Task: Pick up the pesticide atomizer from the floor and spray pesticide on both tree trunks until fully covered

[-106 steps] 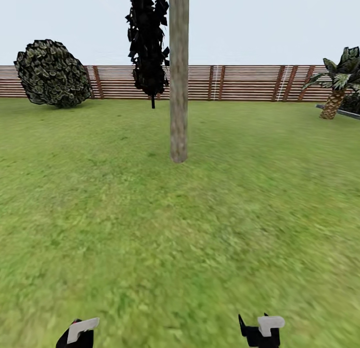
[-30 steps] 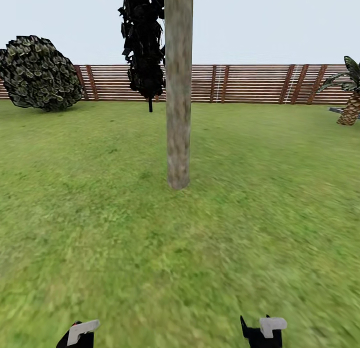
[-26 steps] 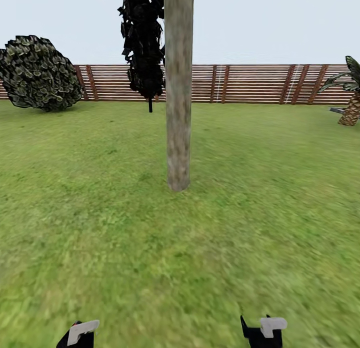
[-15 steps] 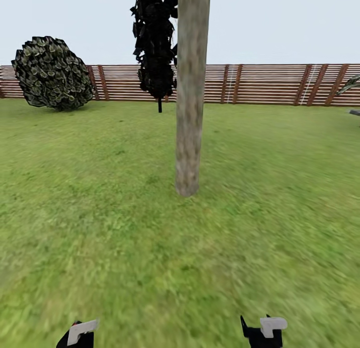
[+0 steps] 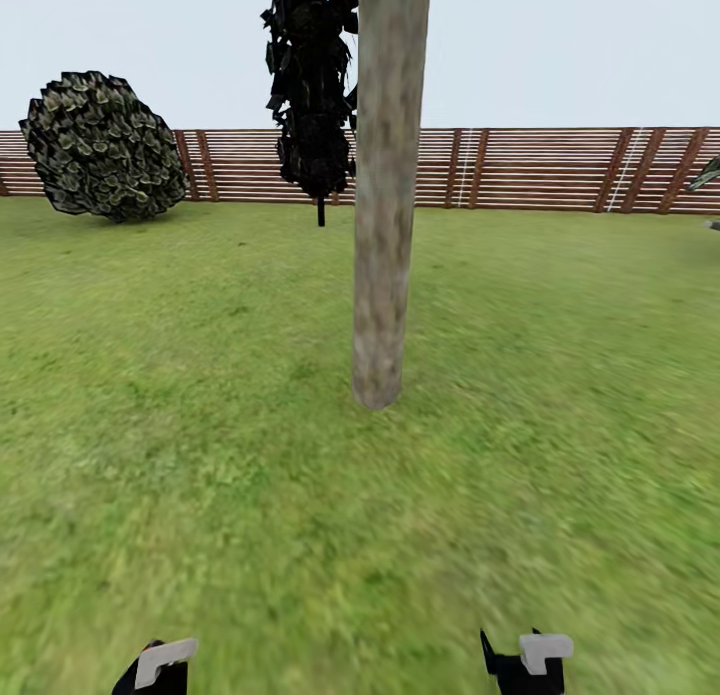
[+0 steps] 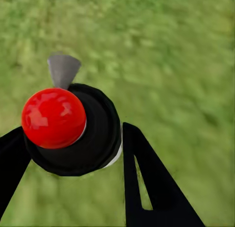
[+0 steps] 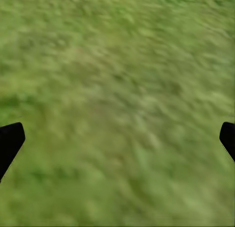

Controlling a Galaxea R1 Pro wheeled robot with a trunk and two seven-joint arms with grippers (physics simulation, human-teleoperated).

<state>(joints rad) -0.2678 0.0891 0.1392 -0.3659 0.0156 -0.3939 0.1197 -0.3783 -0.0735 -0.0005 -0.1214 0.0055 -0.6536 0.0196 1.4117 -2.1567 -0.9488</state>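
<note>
Ahead, tree trunk (image 5: 385, 205) upright on lawn (image 5: 200, 425).

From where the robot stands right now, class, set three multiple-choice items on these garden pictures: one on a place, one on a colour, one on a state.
1. Where does the round bush stand?
A. by the fence, left of the trunk
B. right of the trunk
C. at the trunk's foot

2. What colour is the atomizer's top knob?
A. blue
B. red
C. yellow

3. How is the right gripper?
A. shut on the atomizer
B. shut on a branch
C. open, holding nothing

Answers:
1. A: the bush sits at the fence, left of the tree trunk.
2. B: the atomizer between the left gripper fingers has a red knob.
3. C: the right gripper tips stand far apart over grass.
</note>
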